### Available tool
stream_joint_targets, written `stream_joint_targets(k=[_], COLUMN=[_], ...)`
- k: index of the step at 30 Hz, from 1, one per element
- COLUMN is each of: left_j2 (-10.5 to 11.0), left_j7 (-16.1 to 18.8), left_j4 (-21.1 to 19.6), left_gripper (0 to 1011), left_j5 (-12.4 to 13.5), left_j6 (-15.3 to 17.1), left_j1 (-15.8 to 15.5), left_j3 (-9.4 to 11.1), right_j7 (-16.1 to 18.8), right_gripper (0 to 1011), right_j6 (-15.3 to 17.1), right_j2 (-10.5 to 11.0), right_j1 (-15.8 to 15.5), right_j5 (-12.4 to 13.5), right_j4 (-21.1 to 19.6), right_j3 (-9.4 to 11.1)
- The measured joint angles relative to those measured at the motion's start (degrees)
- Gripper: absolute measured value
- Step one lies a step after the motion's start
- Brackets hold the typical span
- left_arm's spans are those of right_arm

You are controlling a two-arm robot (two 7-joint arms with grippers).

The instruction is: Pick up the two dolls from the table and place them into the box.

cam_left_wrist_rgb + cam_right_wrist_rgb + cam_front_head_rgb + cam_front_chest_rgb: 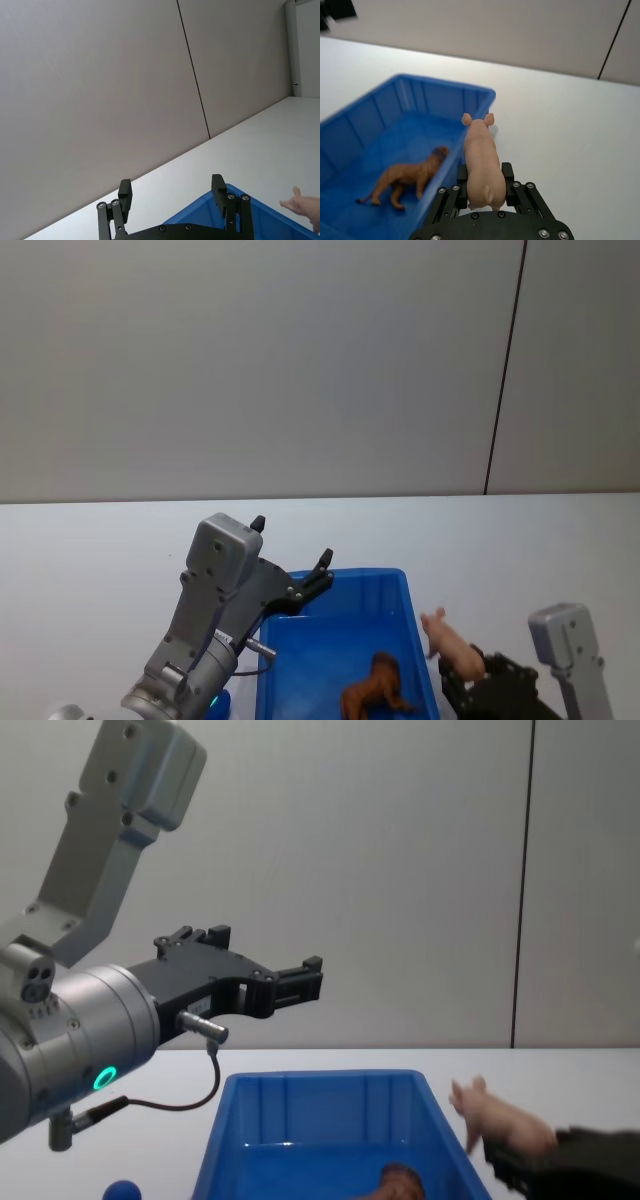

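The blue box point(395, 585) point(380, 117) point(320, 1105) stands on the white table point(90, 560). The brown lion-like doll point(376, 688) point(410, 176) stands on the box floor; its back just shows in the chest view point(402, 1184). My right gripper point(462, 668) point(485, 180) point(520, 1158) is shut on the pink pig doll point(448, 642) point(481, 160) point(500, 1118), held in the air just outside the box's right wall, snout pointing away from me. My left gripper point(292, 542) point(171, 192) point(260, 950) hangs open and empty above the box's far left corner point(235, 207).
A grey wall with a dark vertical seam point(505, 370) rises behind the table. Bare tabletop stretches to the right of the box point(570, 130) and beyond it. A small blue object point(120, 1190) sits near the left arm's base.
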Motion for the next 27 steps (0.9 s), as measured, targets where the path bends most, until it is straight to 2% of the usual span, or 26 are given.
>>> stream_joint_targets(k=[10,19,27], left_j2=[0.0,0.0,0.0], left_j7=[0.0,0.0,0.0], left_j4=[0.0,0.0,0.0], left_gripper=[1001,1001,1002], left_j5=[0.0,0.0,0.0], left_j6=[0.0,0.0,0.0], left_j1=[0.0,0.0,0.0], left_j3=[0.0,0.0,0.0], right_j7=[2.2,4.8,6.4], right_gripper=[383,383,609], right_j6=[-0.9,-0.4,1.0], right_j2=[-1.2,-2.9,-4.1], right_j1=[1.9,4.1,5.6], right_j5=[-0.3,-1.2,-1.6], right_j4=[-3.0,-3.3,-2.1], right_j3=[-0.4,-1.3,-1.8])
